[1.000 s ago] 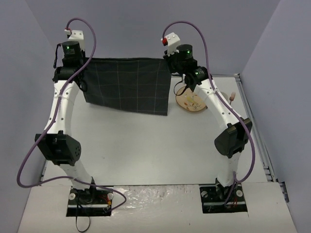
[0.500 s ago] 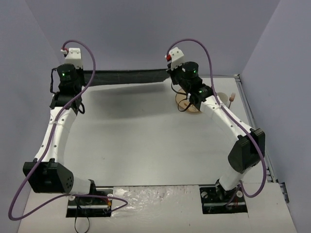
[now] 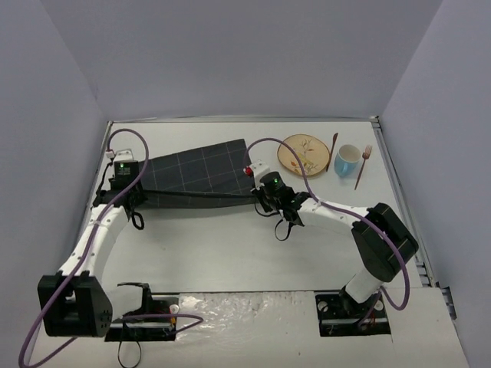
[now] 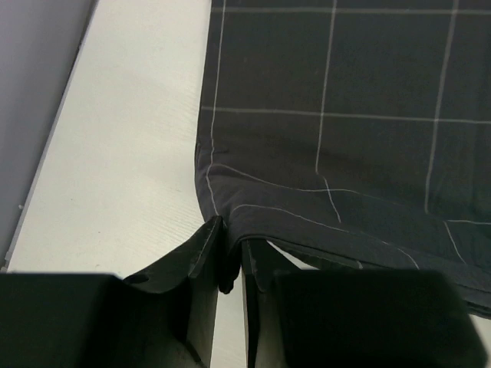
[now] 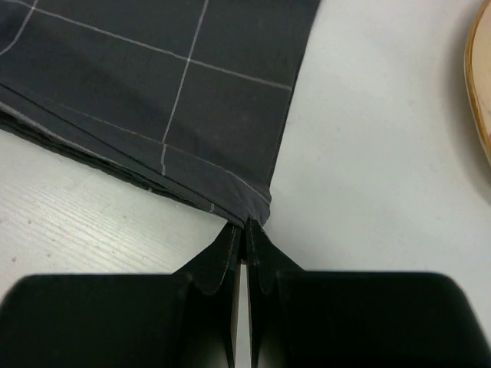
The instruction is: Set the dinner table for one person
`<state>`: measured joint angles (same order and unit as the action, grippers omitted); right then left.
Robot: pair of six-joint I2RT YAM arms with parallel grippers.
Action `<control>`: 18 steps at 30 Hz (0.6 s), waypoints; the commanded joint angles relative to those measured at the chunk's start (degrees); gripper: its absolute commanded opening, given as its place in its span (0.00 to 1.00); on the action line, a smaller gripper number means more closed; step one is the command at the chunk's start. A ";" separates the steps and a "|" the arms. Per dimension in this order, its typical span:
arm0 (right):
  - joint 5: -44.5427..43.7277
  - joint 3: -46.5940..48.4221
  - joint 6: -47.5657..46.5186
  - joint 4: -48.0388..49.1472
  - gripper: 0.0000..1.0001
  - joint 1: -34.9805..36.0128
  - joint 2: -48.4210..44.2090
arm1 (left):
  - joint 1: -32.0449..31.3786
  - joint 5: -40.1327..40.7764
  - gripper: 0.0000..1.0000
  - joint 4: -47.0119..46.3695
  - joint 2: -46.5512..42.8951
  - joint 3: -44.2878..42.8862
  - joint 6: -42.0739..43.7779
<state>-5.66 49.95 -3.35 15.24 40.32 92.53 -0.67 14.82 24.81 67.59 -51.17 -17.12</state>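
A dark grid-lined cloth placemat [image 3: 196, 175] lies on the white dinner table [image 3: 230, 245], far left of centre, its near edge lifted. My left gripper [image 3: 132, 198] is shut on the placemat's near left corner [image 4: 230, 230]. My right gripper [image 3: 259, 196] is shut on its near right corner [image 5: 247, 218]. The cloth [image 4: 345, 115] spreads flat away from both grippers and shows in the right wrist view [image 5: 153, 100] too. A round wooden plate [image 3: 303, 155], a blue cup [image 3: 346, 160], a knife [image 3: 331, 152] and a fork [image 3: 362, 166] lie at the far right.
The plate's rim [image 5: 479, 84] shows at the right edge of the right wrist view. Grey walls close the table on three sides. The table's left rim [image 4: 46, 146] runs close to the placemat's left edge.
Both arms have swung down and toward the near side, carrying the placemat from hanging upright at the back to lying on the table. The plate, cup and cutlery are now uncovered.
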 commanded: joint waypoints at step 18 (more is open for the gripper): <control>14.67 -0.90 16.03 -14.98 0.55 -0.76 -17.56 | 0.40 -14.82 0.69 16.17 -19.96 1.56 -18.08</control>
<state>4.51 45.75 12.28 1.48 40.06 78.70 -0.62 1.82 42.82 45.70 -46.83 -32.80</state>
